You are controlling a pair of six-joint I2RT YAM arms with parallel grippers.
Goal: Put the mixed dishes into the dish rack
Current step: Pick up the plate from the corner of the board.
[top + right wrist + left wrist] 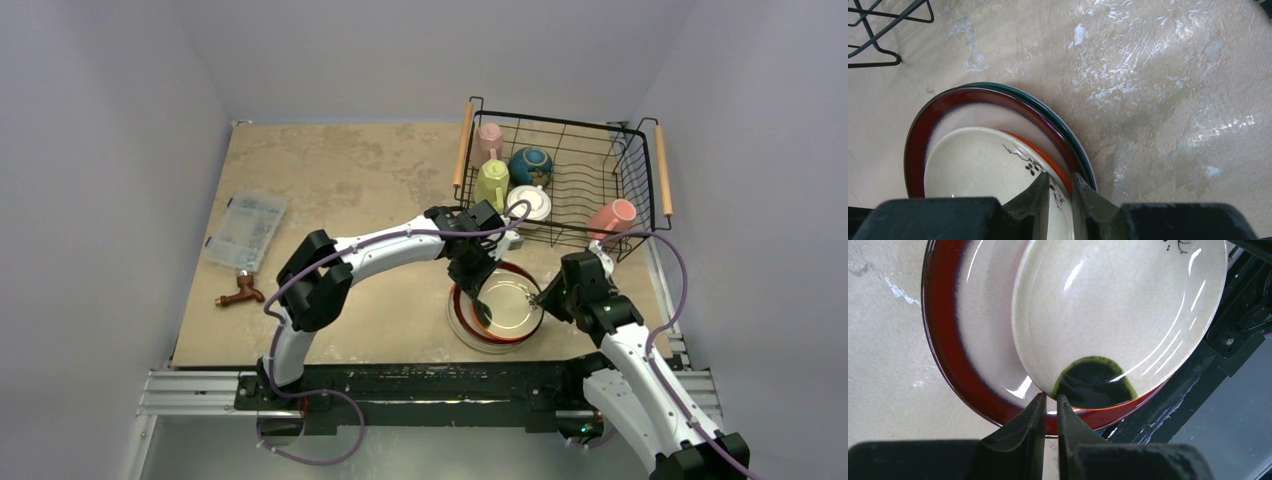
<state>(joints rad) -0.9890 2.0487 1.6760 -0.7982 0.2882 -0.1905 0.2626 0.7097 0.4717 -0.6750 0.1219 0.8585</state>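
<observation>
Top external view: the rectangular black wire dish rack with light wooden bar handles is seen at the far right of the mottled beige table. A stack of three round plates is set on the table just in front of it, between the two arms. The uppermost, a cream crackle-glazed plate with a red-orange edge, is tilted over a dark red-rimmed cream plate. Its rim is straddled by the right gripper, whose fingers are drawn to a narrow slit and clamped on it. The left gripper is pressed almost together at the opposite side, its tips over the red rim; the top plate's rim is seen between them.

Inside the rack, a teal bowl, a yellow-green mug, a white mug and a pale pink mug are grouped at the left end. A salmon mug is lodged at the near right.

Of the bottom blue-rimmed white plate only a thin edge is shown. The top plate is cut off in both wrist views, and contact between the left tips and the red rim cannot be made out.
</observation>
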